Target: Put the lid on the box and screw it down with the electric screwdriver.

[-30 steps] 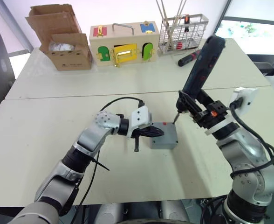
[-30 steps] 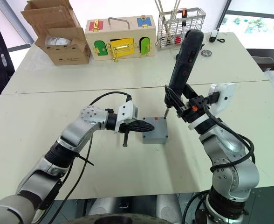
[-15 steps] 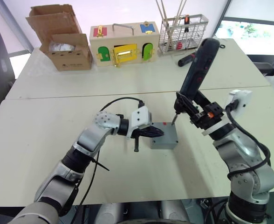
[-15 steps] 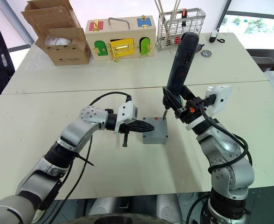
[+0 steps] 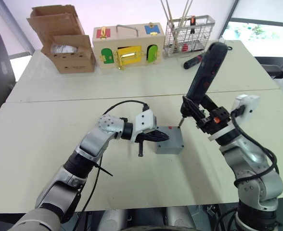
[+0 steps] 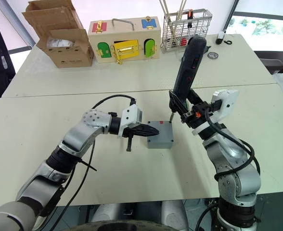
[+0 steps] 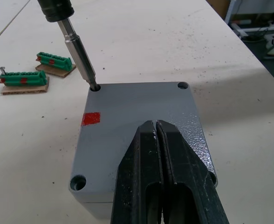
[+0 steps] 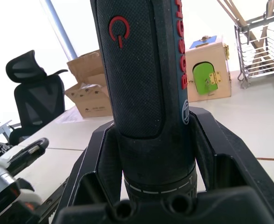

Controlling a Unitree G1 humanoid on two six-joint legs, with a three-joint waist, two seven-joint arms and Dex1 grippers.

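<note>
While the left gripper (image 7: 159, 154), fingers pressed together, bears down on the flat grey plastic lid (image 7: 141, 121) to pin it to the square grey box (image 5: 169, 146) mid-table, the right gripper (image 5: 201, 117) clamps the thick black electric screwdriver (image 5: 206, 72), tilted, bit seated in a corner hole.

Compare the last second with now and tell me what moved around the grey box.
The right gripper, shut on the electric screwdriver, shifted a little toward the robot's left and stood the tool slightly more upright; its bit stays in the lid's far corner hole. The left gripper, shut, stays pressed on the lid atop the box. Nothing was taken hold of or let go.
</note>
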